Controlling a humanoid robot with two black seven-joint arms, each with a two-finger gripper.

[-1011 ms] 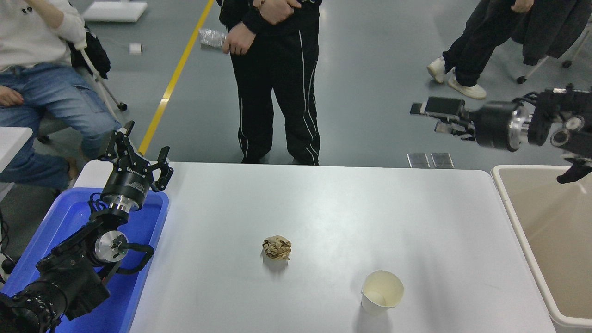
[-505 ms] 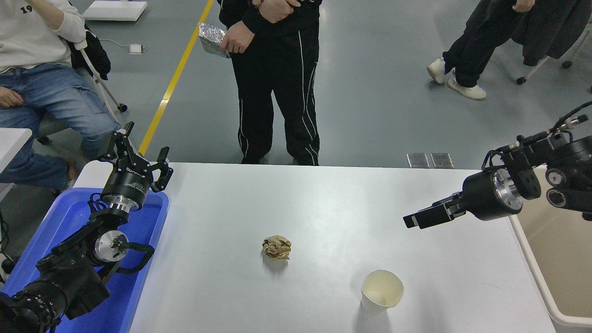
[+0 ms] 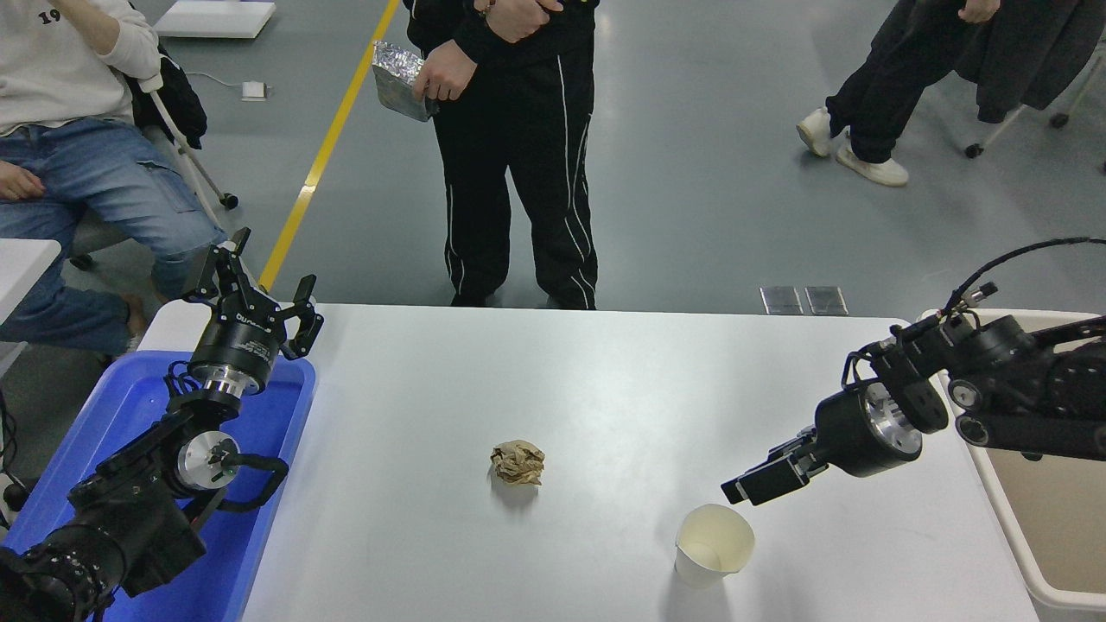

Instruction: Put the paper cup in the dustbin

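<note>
White paper cup is standing upright near the front edge of the white table, a bit right of centre, open end up so you can see the cream inside. Rim looks slightly bent. Nothing is touching it.

Right gripper comes in from the right edge, pointing left and down, with its tip just above and to the right of the cup's rim, close but clear of it. From this angle the fingers read as one dark block, so I honestly can't tell whether they're apart or together.

Beige dustbin sits right off the table's right end, only partly in frame, with the right arm crossing over its far left corner.

Crumpled brown paper ball lies around the middle of the table, well apart from the cup on its left.

Left gripper is parked at the lower left over a blue tray, fingers spread apart and holding nothing.

A person in black trousers stands at the far side holding a silvery foil packet.
</note>
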